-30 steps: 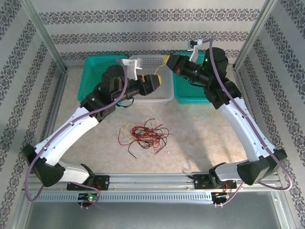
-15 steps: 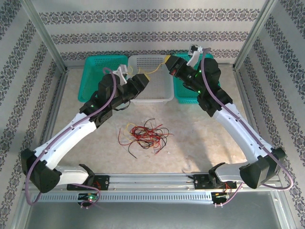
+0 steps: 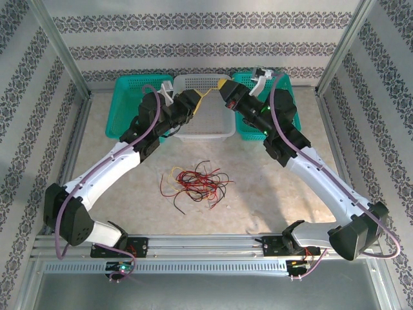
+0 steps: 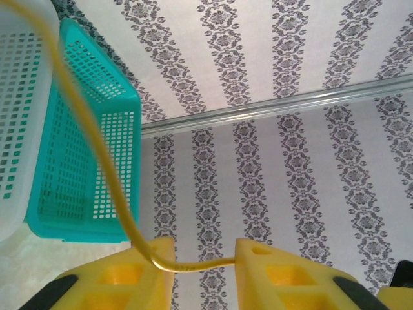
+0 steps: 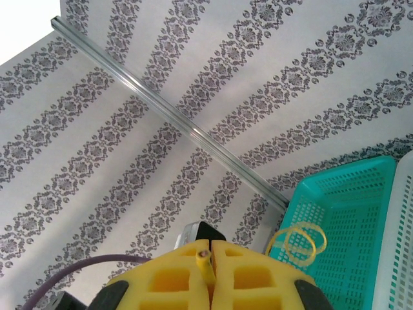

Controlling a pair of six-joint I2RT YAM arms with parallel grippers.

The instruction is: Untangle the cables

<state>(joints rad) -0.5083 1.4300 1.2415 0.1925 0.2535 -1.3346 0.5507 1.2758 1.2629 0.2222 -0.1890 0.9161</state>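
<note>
Left gripper (image 4: 204, 258): narrow gap, yellow cable (image 4: 97, 142) across.
Right gripper (image 5: 211, 252): clamped on it.
Risk: my left could close askew; cable slips.

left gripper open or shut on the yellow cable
Open: in the left wrist view the left gripper shows a clear gap between its fingers, and the yellow cable crosses that gap, not pinched.

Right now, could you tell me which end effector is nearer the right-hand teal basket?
Right. The right end effector hovers at the inner edge of the teal basket; the left end effector sits farther off, over the white basket.
</note>
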